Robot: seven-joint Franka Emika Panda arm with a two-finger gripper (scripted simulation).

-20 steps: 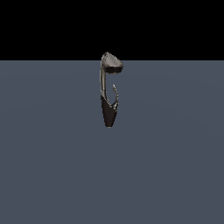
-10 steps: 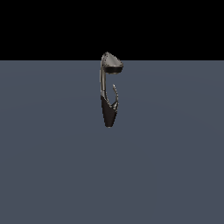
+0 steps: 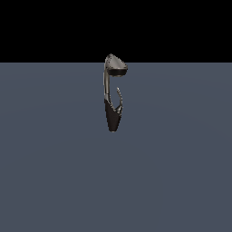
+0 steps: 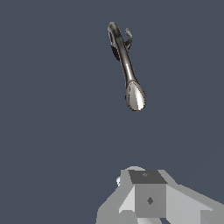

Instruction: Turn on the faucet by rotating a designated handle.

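Faucet [image 3: 112, 97] upright, neck vertical; handle [image 3: 119, 99] prong points up; pincer [image 4: 146, 197] state unclear.

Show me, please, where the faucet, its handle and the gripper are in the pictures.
faucet [image 3: 107, 81]: exterior view, on the slim upright neck.
handle [image 3: 120, 97]: exterior view, on the thin curved prong above the black base.
gripper [image 4: 148, 199]: wrist view, on the grey finger block; whether it is open is unclear.
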